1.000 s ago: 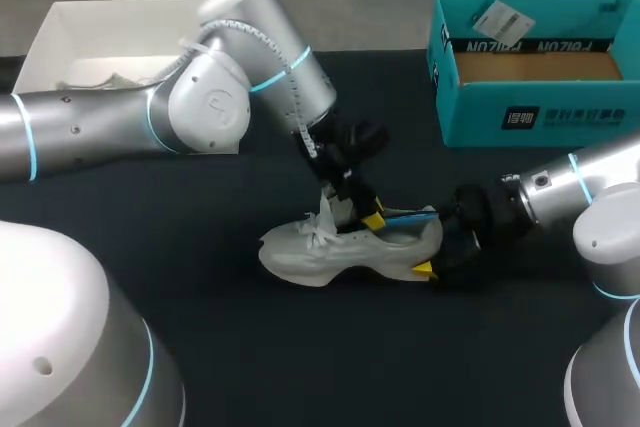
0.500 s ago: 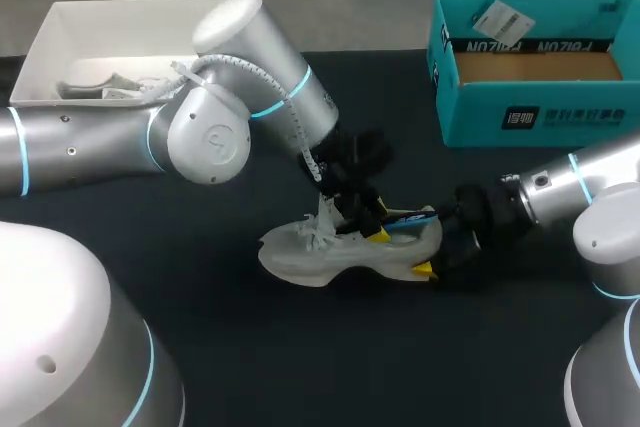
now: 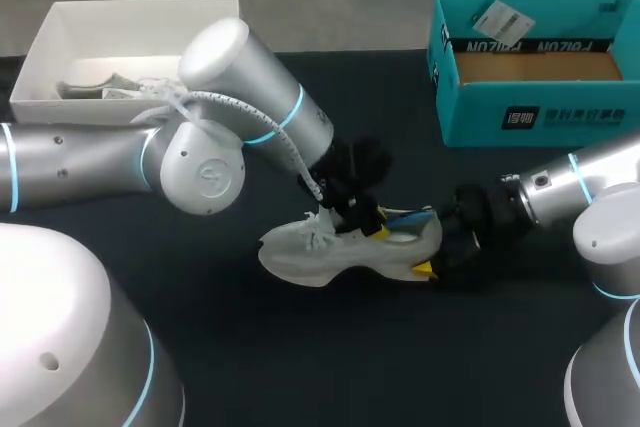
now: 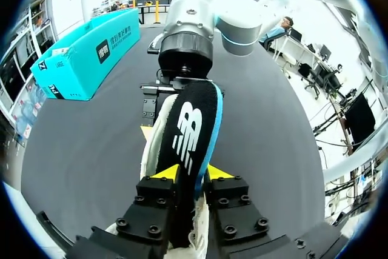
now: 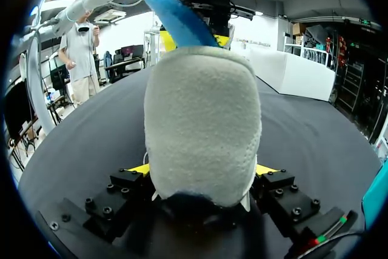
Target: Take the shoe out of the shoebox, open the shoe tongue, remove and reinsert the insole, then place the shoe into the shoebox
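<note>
Left fingers [image 4: 165, 172] pinch insole [image 4: 188, 131]; right fingers [image 5: 139, 168] clamp shoe [image 5: 203, 125].

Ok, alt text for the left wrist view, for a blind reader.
The left gripper pinches a black, blue-edged insole standing up out of a white shoe. Beyond, the right arm holds the shoe's heel; a teal box sits aside.

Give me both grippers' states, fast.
Left gripper: closed, pinching the insole.
Right gripper: closed, holding the shoe by its heel.
</note>
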`<act>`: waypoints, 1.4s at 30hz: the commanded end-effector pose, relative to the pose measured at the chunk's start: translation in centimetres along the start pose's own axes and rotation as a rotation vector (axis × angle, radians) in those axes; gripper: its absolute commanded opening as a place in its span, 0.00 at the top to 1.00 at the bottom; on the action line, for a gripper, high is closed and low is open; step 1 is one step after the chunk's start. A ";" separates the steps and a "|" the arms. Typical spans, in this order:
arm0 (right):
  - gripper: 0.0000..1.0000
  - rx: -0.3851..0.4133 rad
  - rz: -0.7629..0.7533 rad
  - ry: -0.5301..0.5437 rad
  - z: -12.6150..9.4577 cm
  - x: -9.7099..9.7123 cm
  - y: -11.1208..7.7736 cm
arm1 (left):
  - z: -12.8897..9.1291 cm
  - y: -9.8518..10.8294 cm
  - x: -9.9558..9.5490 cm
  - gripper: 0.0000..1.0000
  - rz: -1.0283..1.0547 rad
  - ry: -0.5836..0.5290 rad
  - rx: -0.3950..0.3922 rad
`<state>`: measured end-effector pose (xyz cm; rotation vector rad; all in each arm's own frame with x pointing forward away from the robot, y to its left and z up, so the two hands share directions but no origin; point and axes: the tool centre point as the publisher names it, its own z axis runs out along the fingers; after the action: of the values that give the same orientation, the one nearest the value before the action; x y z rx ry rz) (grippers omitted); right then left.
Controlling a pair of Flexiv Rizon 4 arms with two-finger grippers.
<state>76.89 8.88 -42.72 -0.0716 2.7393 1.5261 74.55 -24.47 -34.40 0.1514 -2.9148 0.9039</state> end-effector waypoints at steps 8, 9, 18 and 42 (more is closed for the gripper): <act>1.00 0.002 0.000 -0.002 0.0 0.1 0.0 | -1.7 0.0 0.5 1.00 -0.007 0.001 0.050; 1.00 0.002 0.000 -0.002 0.0 0.1 0.0 | -1.9 -0.1 0.5 1.00 -0.008 0.008 0.057; 1.00 0.002 0.000 -0.002 0.0 0.1 0.0 | -3.6 -1.5 0.6 1.00 -0.027 0.057 0.103; 1.00 0.002 0.000 -0.002 0.0 0.1 0.0 | -4.4 -6.1 0.4 1.00 -0.067 0.073 0.215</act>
<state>76.87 8.85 -42.71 -0.0717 2.7397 1.5258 75.20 -27.06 -27.50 0.2285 -2.7276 1.1754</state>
